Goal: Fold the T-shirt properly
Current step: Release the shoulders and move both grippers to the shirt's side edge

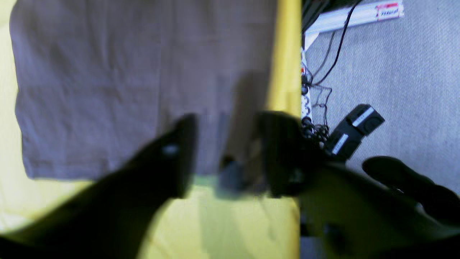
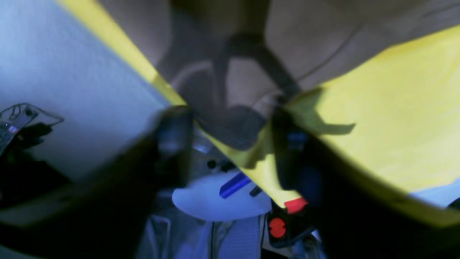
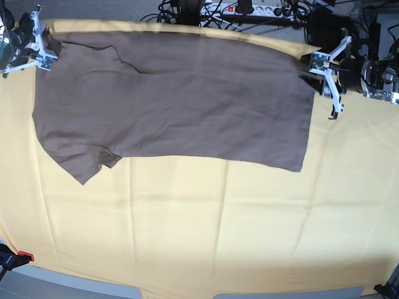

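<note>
The taupe T-shirt lies flat on the yellow cloth. Left gripper at two o'clock and right gripper at ten o'clock both stand released.

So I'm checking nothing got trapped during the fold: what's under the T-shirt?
The T-shirt lies on the yellow cloth, which shows all around it. Anything directly beneath the fabric is covered, though no bump shows.

A large pale yellow cloth drapes the surface, faintly creased. Beyond its far edge, a white power strip lies among tangled black cables on grey carpet.
</note>
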You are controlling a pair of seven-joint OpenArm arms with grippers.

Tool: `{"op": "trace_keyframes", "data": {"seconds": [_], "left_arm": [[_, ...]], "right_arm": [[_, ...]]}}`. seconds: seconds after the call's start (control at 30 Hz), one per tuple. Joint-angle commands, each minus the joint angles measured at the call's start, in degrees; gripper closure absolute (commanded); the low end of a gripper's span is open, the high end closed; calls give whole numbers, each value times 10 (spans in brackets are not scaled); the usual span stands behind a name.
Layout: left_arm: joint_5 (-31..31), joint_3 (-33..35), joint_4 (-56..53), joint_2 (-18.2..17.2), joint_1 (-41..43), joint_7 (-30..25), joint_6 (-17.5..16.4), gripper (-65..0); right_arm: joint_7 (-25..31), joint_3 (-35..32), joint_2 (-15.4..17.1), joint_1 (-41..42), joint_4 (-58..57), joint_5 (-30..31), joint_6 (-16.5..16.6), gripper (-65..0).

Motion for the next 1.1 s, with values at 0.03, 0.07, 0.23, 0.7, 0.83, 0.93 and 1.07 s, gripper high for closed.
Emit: {"op": "trace_keyframes", "data": {"seconds": [0.03, 0.07, 0.23, 0.7, 0.83, 0.93, 1.07], "left_arm": [[-25, -7, 17, -20, -5, 21, 1, -382], [-29, -7, 25, -24, -6, 35, 1, -382], [-82, -7, 60, -45, -52, 103, 1, -381], [-287, -7, -132, 33, -220, 153, 89, -381], [-356, -7, -305, 118, -253, 153, 41, -382], [-400, -7, -440, 180, -275, 153, 1, -382], [-422, -7, -585, 257, -297, 156, 1, -382]], "right_arm": [[-2, 10, 16, 3, 20, -2, -3, -420], [-2, 14, 16, 3, 28, -2, -7, -419], [-17, 66, 16, 3, 99, 2, -20, -419], [49, 291, 9, 3, 154, 107, -54, -419], [66, 292, 0, 3, 152, 56, -28, -419], [83, 292, 0, 3, 145, 21, -3, -419], [129, 292, 0, 3, 127, -54, -19, -419]]}}
